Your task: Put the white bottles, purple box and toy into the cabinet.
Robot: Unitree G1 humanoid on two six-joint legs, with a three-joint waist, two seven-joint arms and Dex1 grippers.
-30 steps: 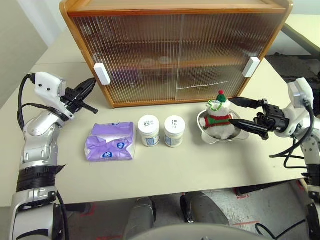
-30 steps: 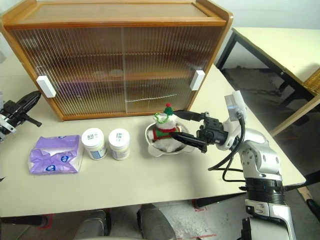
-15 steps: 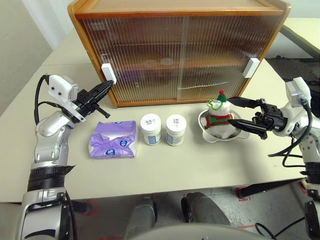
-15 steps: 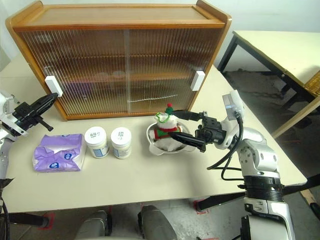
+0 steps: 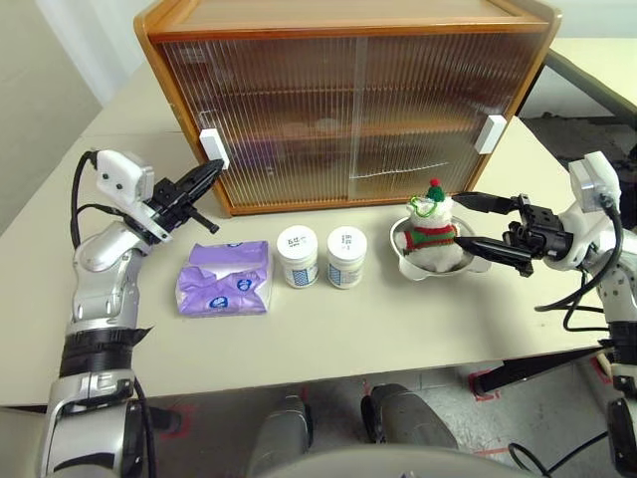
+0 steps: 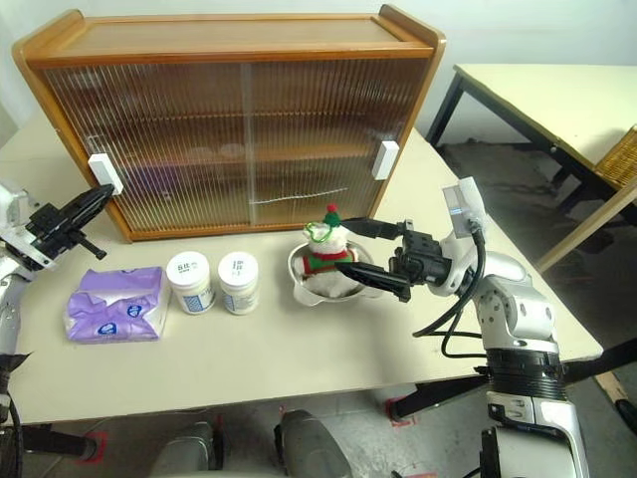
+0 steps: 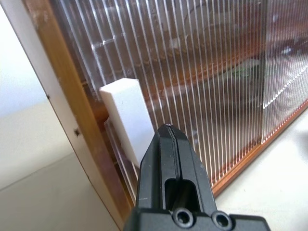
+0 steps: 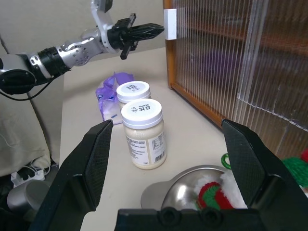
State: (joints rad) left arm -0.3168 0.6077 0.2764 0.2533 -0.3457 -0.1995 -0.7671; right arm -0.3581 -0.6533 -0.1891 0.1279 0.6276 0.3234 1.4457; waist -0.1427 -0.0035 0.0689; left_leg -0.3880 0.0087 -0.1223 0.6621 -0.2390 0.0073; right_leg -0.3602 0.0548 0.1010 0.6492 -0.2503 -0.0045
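Inside the metal bowl [image 5: 416, 261], the toy [image 5: 434, 239]; left gripper [image 5: 213, 171] closed, empty; right gripper [image 5: 460, 220] wide, empty.

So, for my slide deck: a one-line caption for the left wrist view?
Shut left gripper poised at the cabinet's white handle, ribbed sliding door closed.

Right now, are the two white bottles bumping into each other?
Apart. The left eye view shows a strip of table between the white bottles.
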